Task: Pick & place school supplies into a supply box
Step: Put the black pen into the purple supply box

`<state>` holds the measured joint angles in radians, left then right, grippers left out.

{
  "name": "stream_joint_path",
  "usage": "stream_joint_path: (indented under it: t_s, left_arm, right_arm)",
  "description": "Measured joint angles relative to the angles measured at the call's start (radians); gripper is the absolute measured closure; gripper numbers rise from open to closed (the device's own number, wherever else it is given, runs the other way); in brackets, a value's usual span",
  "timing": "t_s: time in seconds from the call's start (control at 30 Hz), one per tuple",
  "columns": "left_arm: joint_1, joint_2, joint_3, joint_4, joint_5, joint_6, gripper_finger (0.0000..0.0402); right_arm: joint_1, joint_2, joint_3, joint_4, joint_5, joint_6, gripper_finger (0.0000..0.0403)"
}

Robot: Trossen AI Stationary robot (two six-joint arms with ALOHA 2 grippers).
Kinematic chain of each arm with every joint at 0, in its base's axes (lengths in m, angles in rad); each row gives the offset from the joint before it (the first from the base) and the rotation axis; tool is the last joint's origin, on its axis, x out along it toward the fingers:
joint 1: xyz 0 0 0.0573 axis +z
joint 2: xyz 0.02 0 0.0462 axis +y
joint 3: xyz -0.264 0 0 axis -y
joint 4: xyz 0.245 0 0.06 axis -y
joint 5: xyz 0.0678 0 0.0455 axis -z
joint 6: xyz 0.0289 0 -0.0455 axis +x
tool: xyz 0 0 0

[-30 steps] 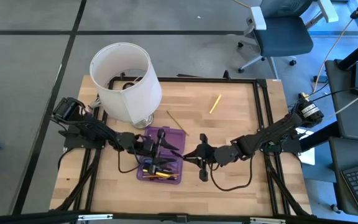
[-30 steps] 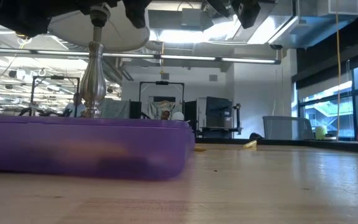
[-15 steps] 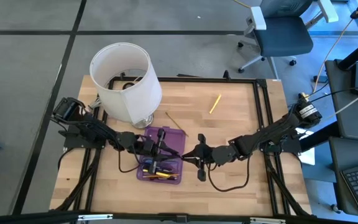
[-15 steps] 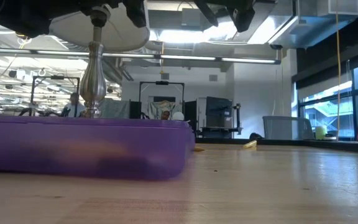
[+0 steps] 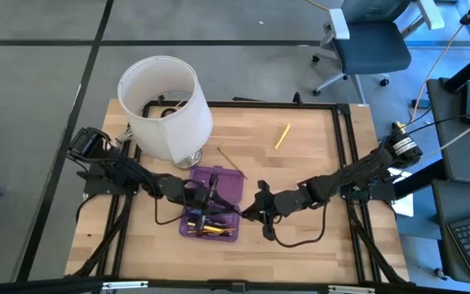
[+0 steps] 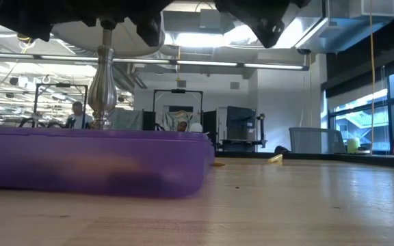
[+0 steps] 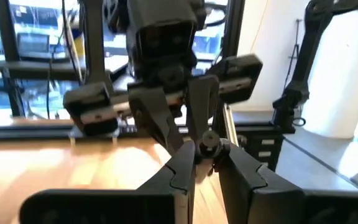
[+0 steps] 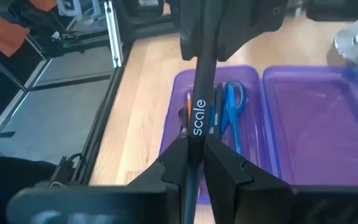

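Gripping a slim dark pen (image 8: 199, 118) printed with white lettering, the right end effector (image 5: 251, 210) hangs above the translucent purple plastic supply box (image 5: 230, 183); its two dark fingers are pinched together on the pen's smooth barrel, as the right wrist view shows plainly; the left end effector (image 5: 215, 202) meets it over the box, its fingers (image 7: 182, 171) closed on the other end of the same pen, a small round dark tip showing between them in the left wrist view. The box is a rounded-corner rectangular case lying open on the pale wood-grain bench (image 5: 300, 163), with its hinged lid (image 8: 319, 118) spread flat beside the tray; inside the tray lie blue-handled scissors (image 8: 234, 102), an orange-yellow pencil (image 8: 188, 106) and a dark marker (image 8: 217, 106), side by side along its length. From the low view the box wall (image 6: 115, 160) looks cloudy and glossy, with a yellowish shape blurred behind it. A large white cylindrical lampshade (image 5: 166, 106) on a polished metal stem (image 6: 102, 82) stands just behind the box, close to the left arm; a yellow pencil (image 5: 282, 135) lies well apart toward the bench's far side, and a thin wooden pencil (image 5: 231, 159) lies to the right of the lamp base. Black frame rails (image 5: 345, 147) border the bench.
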<state>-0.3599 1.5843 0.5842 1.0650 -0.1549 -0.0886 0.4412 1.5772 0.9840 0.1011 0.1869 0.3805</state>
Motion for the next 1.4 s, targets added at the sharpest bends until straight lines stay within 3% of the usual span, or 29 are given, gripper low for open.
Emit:
stream_joint_path:
  t_s: [0.43, 0.63, 0.77, 1.03, 1.3, 1.4]
  left_arm:
    - [-0.021, -0.004, -0.001, -0.036, -0.031, -0.015, 0.0364]
    - [-0.024, -0.004, -0.001, -0.066, -0.031, -0.044, 0.0364]
    - [-0.052, -0.021, -0.002, -0.128, -0.070, -0.085, 0.0365]
    - [-0.194, -0.107, -0.002, -0.306, -0.353, -0.136, 0.0365]
    - [-0.360, -0.109, -0.018, -0.390, -0.741, -0.256, 0.0365]
    - [-0.390, -0.109, -0.060, -0.379, -0.789, -0.331, 0.0365]
  right_arm:
    - [0.004, 0.002, -0.004, -0.031, -0.037, -0.022, 0.0322]
    - [0.005, -0.003, -0.004, -0.137, -0.035, 0.040, 0.0298]
    - [0.033, -0.037, -0.004, -0.142, 0.044, 0.048, 0.0293]
    - [0.130, -0.133, -0.003, -0.167, 0.232, 0.003, 0.0293]
    - [0.160, -0.138, -0.003, -0.203, 0.289, 0.008, 0.0293]
    - [0.159, -0.138, -0.003, -0.202, 0.305, 0.008, 0.0292]
